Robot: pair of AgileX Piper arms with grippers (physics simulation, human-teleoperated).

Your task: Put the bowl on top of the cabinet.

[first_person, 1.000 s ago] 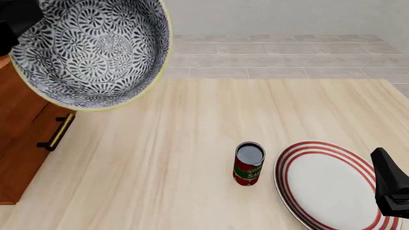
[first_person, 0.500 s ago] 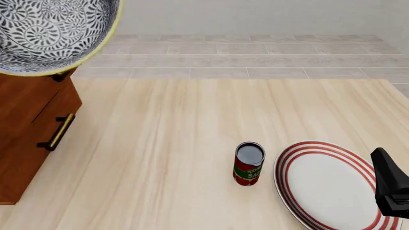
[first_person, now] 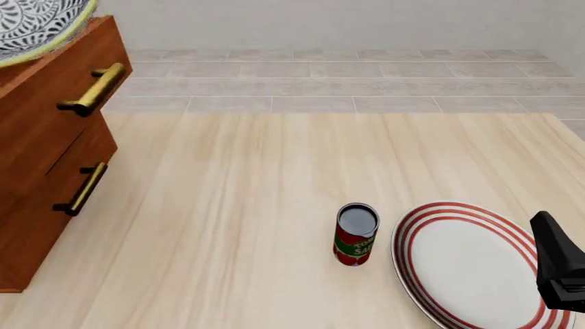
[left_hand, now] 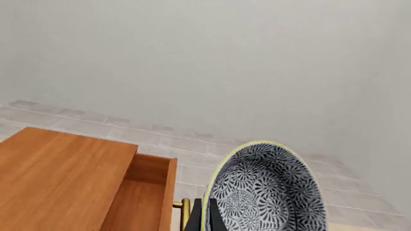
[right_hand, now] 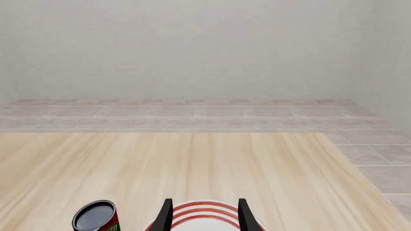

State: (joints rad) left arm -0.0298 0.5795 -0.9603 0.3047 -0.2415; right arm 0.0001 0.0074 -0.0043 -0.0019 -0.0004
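The bowl, patterned blue-grey and white with a pale yellow rim, shows only partly at the front view's top left corner, above the cabinet. In the left wrist view the bowl is tilted on edge, and my left gripper is shut on its rim. The reddish-brown cabinet top lies beside and below the bowl, with the top drawer pulled out. My right gripper stands open low over the plate, far from the bowl.
A red-ringed white plate lies at the table's near right, with the right arm's black body over its edge. A red and green can stands upright just left of the plate. Brass handles jut from the cabinet's drawers.
The bowl has moved left and up in the left gripper's hold, from over the table's left part to above the cabinet, uncovering the top drawer front. The right arm has not moved.
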